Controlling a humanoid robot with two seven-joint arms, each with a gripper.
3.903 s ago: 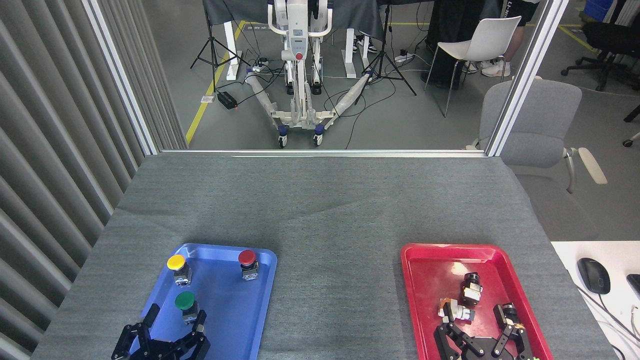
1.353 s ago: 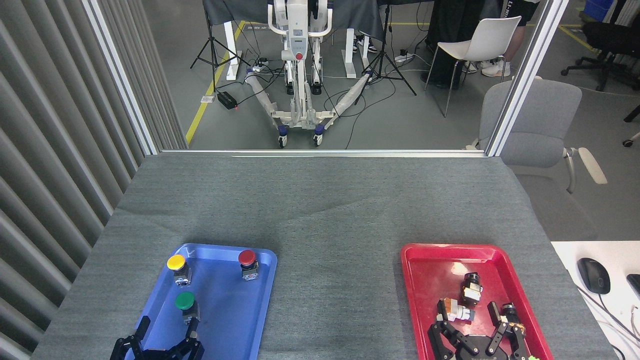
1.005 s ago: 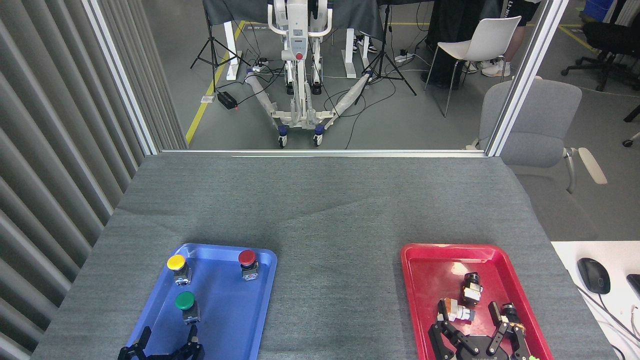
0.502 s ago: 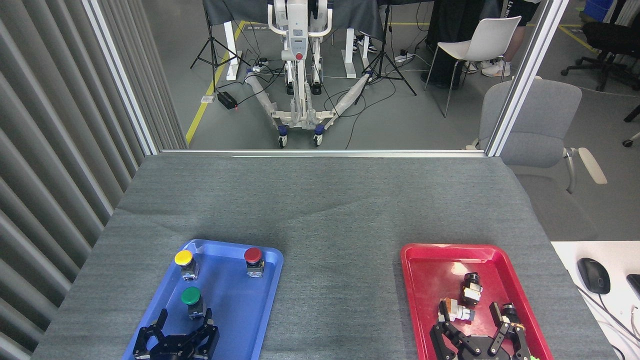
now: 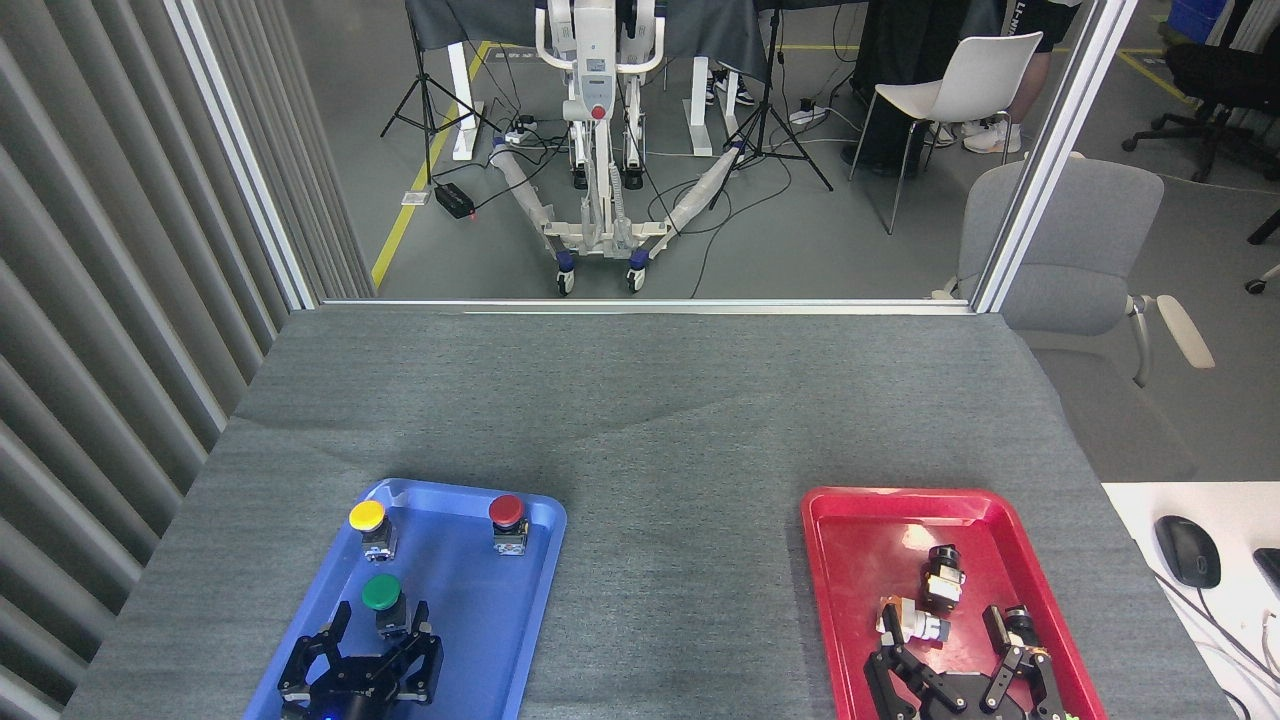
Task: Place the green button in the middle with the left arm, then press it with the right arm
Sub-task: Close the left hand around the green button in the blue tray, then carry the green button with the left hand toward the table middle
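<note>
Sitting in blue tray [image 5: 520, 640]: green button [image 5: 383, 600] (yellow, red alongside), apparently ungrasped.

Bare middle [image 5: 680, 560] lies open between blue tray [image 5: 520, 640] and red tray [image 5: 830, 600].

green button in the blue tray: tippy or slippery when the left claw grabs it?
Probably top-heavy: the green button has a wide round cap on a narrower boxy base, so a push at the cap may tip it. It looks rigid, so a grip on the flat base sides should hold. The blue tray looks smooth, so it may slide if nudged by the open left claw.
</note>
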